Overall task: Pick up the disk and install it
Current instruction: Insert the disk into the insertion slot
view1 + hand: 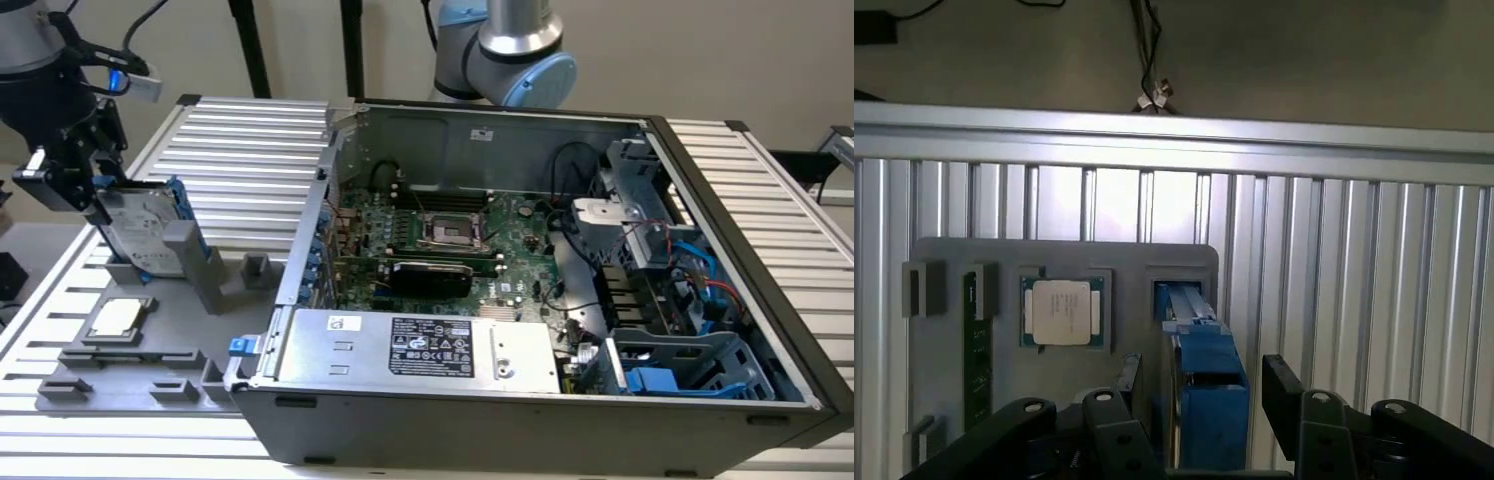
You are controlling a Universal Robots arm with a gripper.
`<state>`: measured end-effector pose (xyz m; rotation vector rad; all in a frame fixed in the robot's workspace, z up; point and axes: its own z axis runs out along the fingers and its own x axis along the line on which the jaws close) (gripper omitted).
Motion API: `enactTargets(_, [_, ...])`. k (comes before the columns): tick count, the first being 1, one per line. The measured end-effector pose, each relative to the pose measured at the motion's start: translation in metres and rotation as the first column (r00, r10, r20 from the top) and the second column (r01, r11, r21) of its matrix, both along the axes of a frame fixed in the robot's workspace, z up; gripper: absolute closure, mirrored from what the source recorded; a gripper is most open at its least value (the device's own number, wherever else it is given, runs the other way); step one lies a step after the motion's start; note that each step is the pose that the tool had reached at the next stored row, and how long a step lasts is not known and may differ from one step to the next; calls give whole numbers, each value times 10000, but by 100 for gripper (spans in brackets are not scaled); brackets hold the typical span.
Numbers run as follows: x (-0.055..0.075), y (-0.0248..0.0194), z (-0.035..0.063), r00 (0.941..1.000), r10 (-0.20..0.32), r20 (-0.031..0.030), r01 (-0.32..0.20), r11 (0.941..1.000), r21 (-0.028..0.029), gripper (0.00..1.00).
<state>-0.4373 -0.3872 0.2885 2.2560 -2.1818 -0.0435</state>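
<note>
Pincer (1202, 372) was wide open, holding nothing. Its black fingers (1279, 390) sat either side of the disk (1206, 425), with a gap showing on each side and no contact that I could see. Disk stood on edge in a slot of the grey fixture tray (174, 355), blue rail facing up at the pincer, silver face showing in the exterior view. Not lifted, not installed.

Just beyond the disk in the same tray was a square silver CPU (1062, 311), lying flat in its own pocket, near the pincer but clear of it. Past the CPU, a dark green circuit strip (976, 350) lay in a narrow slot. Tray rested on the ribbed aluminium tabletop (240, 130).

Well apart from the pincer, towards the exterior view's right, was an open PC case (534, 420). Its motherboard (441, 225) was exposed, a silver power supply (414, 345) with a black label sat along the near wall, and a blue drive cage (681, 365) was in the corner farthest from the pincer.
</note>
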Motion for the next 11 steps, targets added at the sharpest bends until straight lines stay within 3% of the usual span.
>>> enactTargets(4, [0,0,-2,10000,7,1,-7,10000,0,42])
enactTargets(5, [0,-1,-2,10000,7,1,-7,10000,0,49])
enactTargets(11, [0,-9,-3,10000,7,0,-7,10000,1,65])
